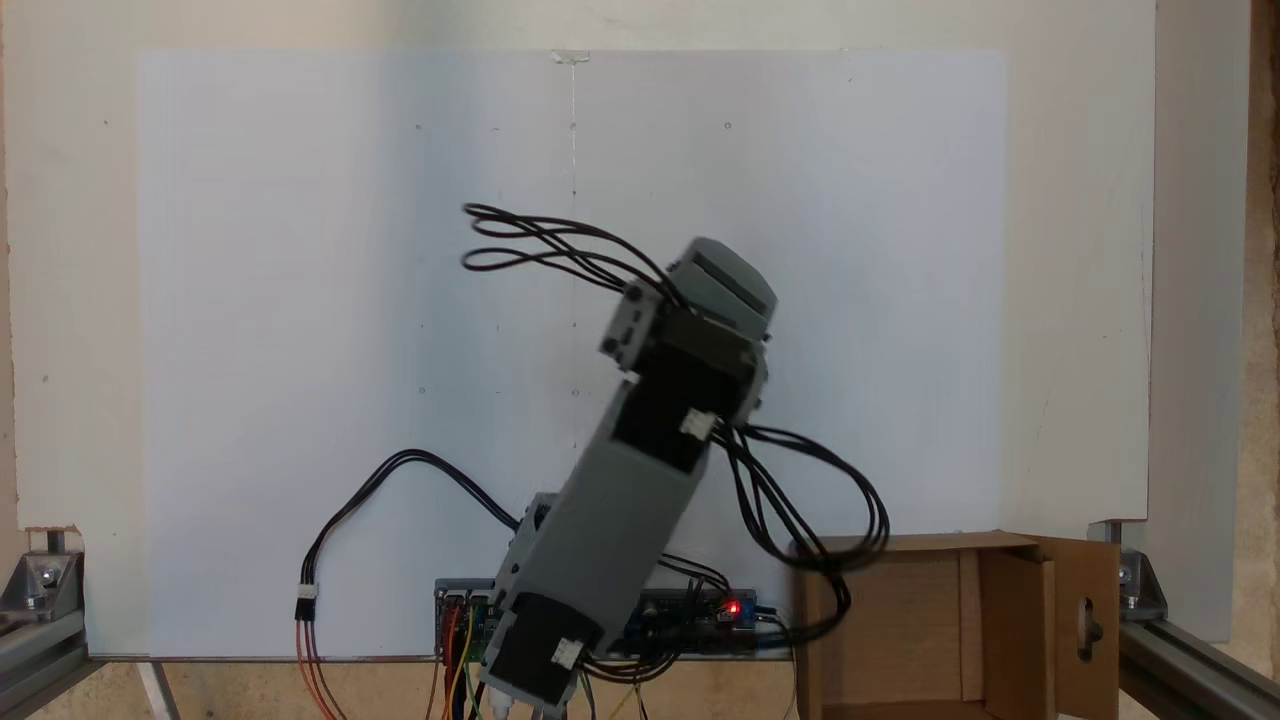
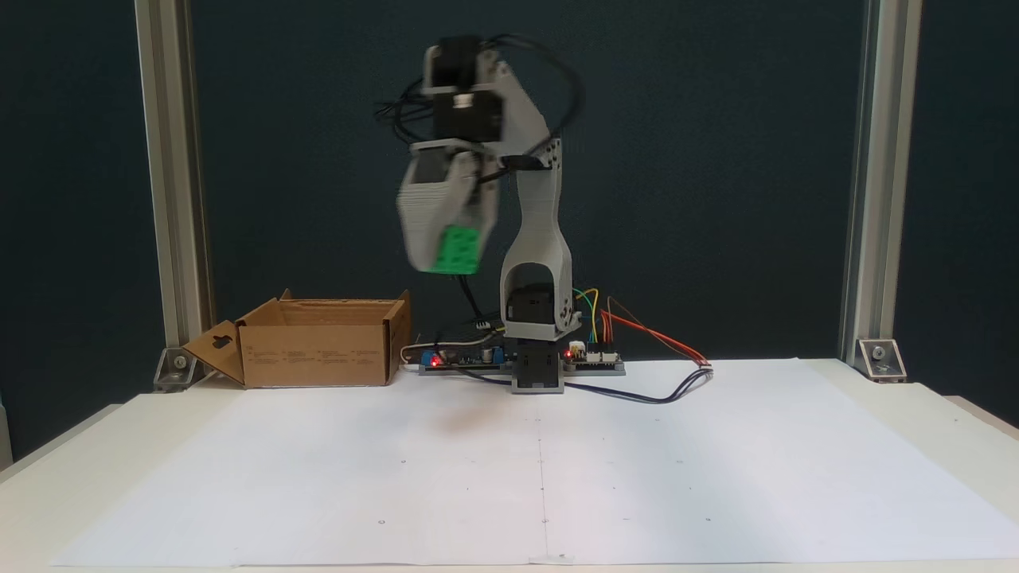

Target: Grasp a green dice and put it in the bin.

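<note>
The green dice (image 2: 455, 251) hangs high above the table, held between the grey fingers of my gripper (image 2: 450, 247), which is shut on it and blurred by motion. It sits a little to the right of the bin (image 2: 318, 354), a brown cardboard box with an oval cut-out flap at the table's back left. From above, a fixed view shows the arm's grey wrist housing (image 1: 722, 285) covering the dice, with the bin (image 1: 905, 620) at the lower right.
The arm's base (image 2: 537, 362) and circuit boards (image 2: 593, 362) with loose wires stand at the back centre of the table. Aluminium posts (image 2: 171, 183) rise at both back corners. White paper (image 2: 541, 461) covers the table in front.
</note>
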Motion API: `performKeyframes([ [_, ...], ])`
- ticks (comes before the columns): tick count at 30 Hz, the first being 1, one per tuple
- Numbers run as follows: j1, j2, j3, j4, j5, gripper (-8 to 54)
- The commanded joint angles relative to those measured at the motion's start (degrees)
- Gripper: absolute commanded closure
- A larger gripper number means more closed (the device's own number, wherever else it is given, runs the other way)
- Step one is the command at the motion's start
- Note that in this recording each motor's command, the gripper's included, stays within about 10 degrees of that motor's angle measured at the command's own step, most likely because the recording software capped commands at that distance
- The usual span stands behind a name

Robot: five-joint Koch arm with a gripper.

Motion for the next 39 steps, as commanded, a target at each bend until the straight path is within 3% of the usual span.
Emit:
performKeyframes([
  [1,6.59,2.20,0.26,0.18,-8.53,33.6],
  [19,61.70,2.02,2.90,-7.65,-42.28,33.6],
  [26,73.39,-1.58,4.22,-17.05,-48.16,33.6],
  [39,80.68,-8.09,20.30,-40.69,-52.82,33.6],
])
